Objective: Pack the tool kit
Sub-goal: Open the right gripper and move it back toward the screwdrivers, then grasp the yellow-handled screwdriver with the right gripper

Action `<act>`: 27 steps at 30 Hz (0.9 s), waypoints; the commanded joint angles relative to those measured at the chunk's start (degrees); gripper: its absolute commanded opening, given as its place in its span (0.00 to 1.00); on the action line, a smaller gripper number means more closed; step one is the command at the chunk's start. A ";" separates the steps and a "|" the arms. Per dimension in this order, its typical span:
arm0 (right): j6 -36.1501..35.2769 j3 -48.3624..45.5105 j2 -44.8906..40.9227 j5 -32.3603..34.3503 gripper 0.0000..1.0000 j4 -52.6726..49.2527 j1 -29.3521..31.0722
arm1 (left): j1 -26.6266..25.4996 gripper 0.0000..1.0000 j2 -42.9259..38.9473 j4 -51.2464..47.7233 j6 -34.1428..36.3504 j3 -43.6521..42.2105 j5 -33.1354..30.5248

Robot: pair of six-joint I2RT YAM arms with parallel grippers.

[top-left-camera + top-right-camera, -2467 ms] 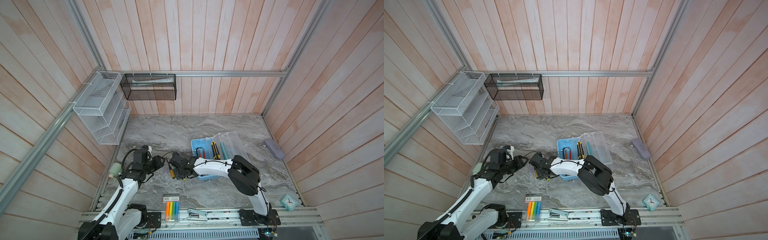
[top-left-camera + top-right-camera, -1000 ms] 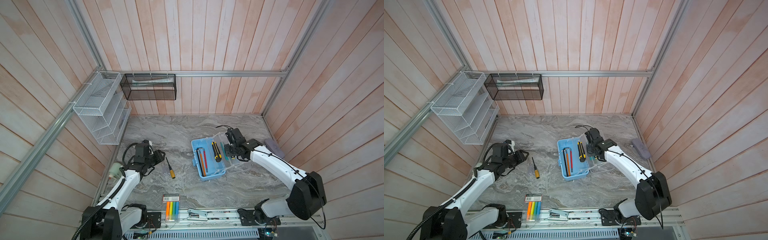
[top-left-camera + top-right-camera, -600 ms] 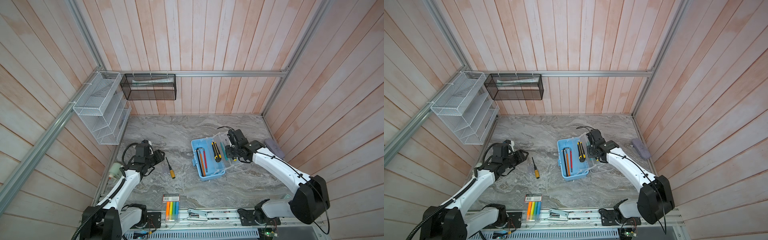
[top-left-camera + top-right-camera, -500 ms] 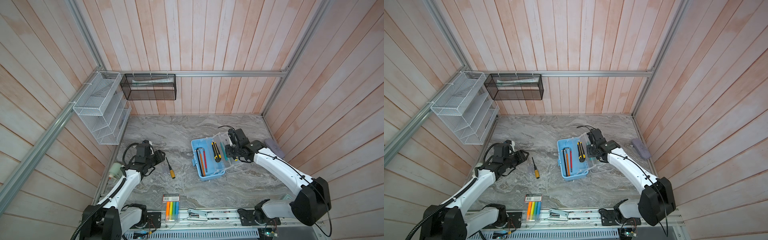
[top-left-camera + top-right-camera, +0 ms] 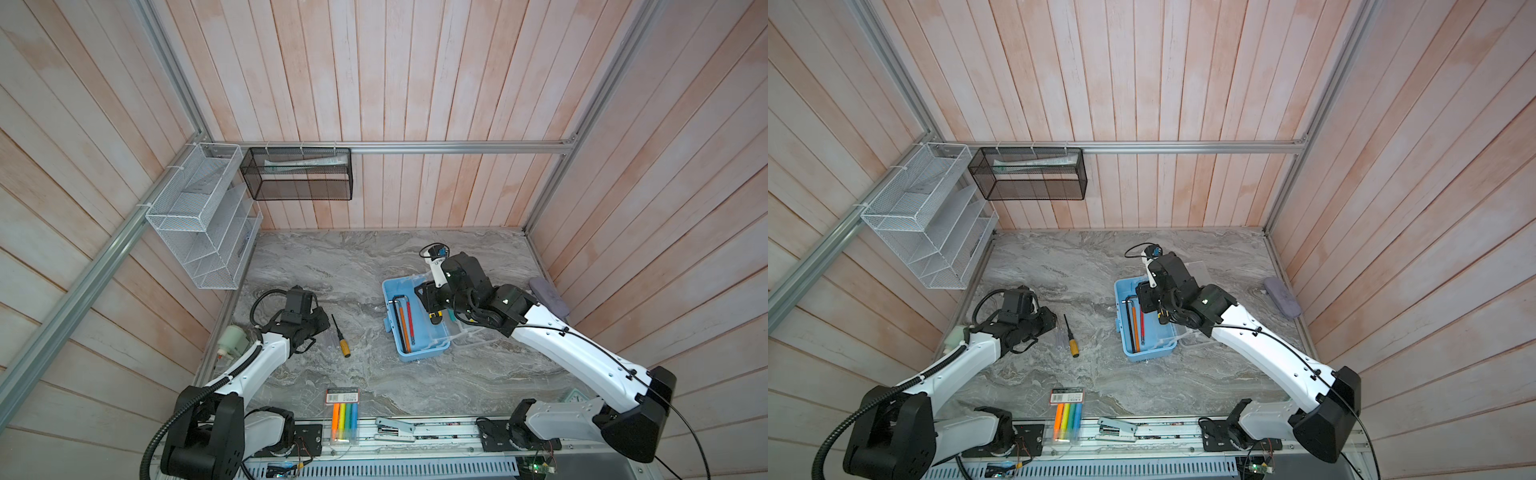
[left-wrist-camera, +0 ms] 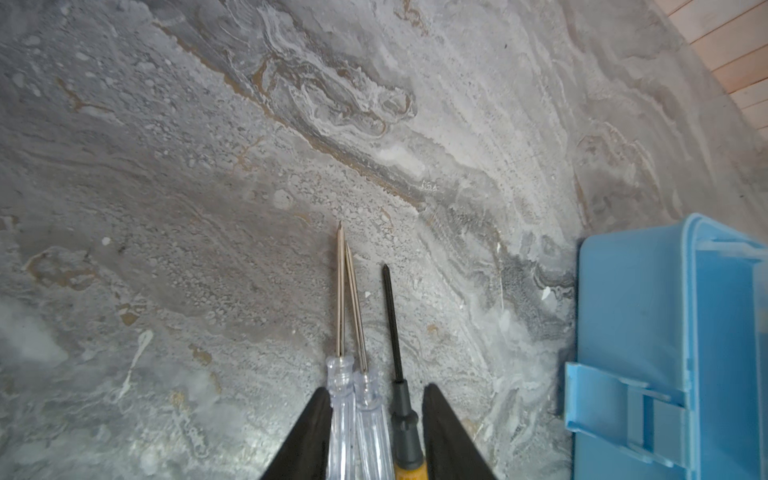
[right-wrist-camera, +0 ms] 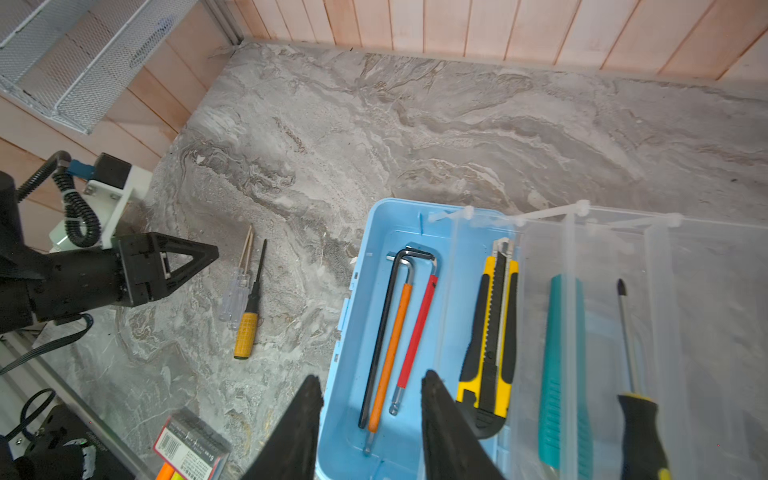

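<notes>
Holding hex keys point(image 7: 392, 349) and a knife point(image 7: 492, 332) (yellow-black), your tool kit point(image 5: 422, 353) sits mid-frame; left gripper point(image 6: 376, 388) and right gripper point(image 7: 372, 376) stand part-open, gripping nothing.

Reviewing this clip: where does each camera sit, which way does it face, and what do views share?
Top views: high at the front, looking down on the whole table; left arm and right arm both show.
Left wrist: low over the table, facing three screwdrivers; only the left gripper shows.
Right wrist: above the tool kit, looking down into it; the right gripper shows, plus the left gripper.
Shared: both wrist views catch the screwdrivers and the tool kit.
</notes>
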 commanded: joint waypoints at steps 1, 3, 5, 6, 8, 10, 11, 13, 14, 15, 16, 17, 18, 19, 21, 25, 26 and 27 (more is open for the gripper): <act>2.02 -0.58 1.47 -1.60 0.39 2.74 1.04 | -1.22 0.38 1.03 -0.14 -1.07 -1.49 -2.29; 2.03 -0.85 2.19 -1.85 0.38 3.22 1.33 | -1.91 0.37 1.41 0.56 -1.74 -2.25 -2.22; 2.20 -1.59 2.50 -2.14 0.38 4.01 1.32 | -2.48 0.36 1.86 0.99 -2.22 -2.88 -2.19; 2.32 -1.98 2.65 -2.42 0.38 4.34 1.30 | -2.81 0.36 2.13 0.92 -2.48 -2.97 -2.38; 2.46 -2.48 3.04 -2.70 0.38 4.68 1.39 | -3.33 0.35 2.35 0.91 -2.83 -3.38 -2.48; 2.54 -3.17 3.43 -3.26 0.38 5.37 1.39 | -3.66 0.35 2.15 0.91 -3.11 -3.73 -2.56; 2.37 -3.34 4.01 -3.46 0.37 5.53 1.48 | -3.66 0.35 1.91 0.59 -3.43 -3.79 -2.56; 2.11 -3.07 5.92 -3.71 0.37 5.67 2.13 | -3.73 0.36 1.41 0.02 -3.56 -3.93 -2.40; 2.04 -2.90 7.06 -3.83 0.37 5.98 2.73 | -3.72 0.37 0.89 -0.18 -3.56 -4.07 -2.17; 2.02 -2.73 8.36 -4.04 0.38 6.59 3.42 | -3.75 0.38 0.08 -0.69 -3.63 -4.27 -2.12; 2.17 -2.64 9.54 -4.24 0.38 7.24 4.15 | -3.77 0.40 -0.89 -0.97 -3.66 -4.62 -1.95; 2.43 -2.33 11.10 -4.55 0.38 8.06 5.04 | -3.73 0.41 -2.38 -1.12 -3.76 -5.14 -1.57; 2.50 -1.75 12.90 -4.91 0.39 8.74 6.04 | -3.68 0.43 -3.96 -1.24 -3.74 -5.65 -1.36; 2.55 -1.00 14.56 -4.80 0.39 9.14 7.08 | -3.55 0.44 -5.35 -1.36 -3.73 -6.12 -1.05; 2.20 1.78 19.60 -4.43 0.41 9.06 9.58 | -2.50 0.45 -8.21 -1.57 -3.74 -7.15 0.46; 1.45 7.20 28.68 -3.85 0.43 8.58 13.02 | 1.69 0.46 -12.20 -0.90 -3.90 -9.63 6.45; 1.29 8.72 31.11 -3.89 0.43 8.32 13.73 | 3.09 0.46 -13.23 -0.33 -4.13 -10.45 8.34; 1.09 10.33 33.00 -4.00 0.42 7.86 14.23 | 3.82 0.46 -13.98 -0.06 -4.12 -10.98 9.21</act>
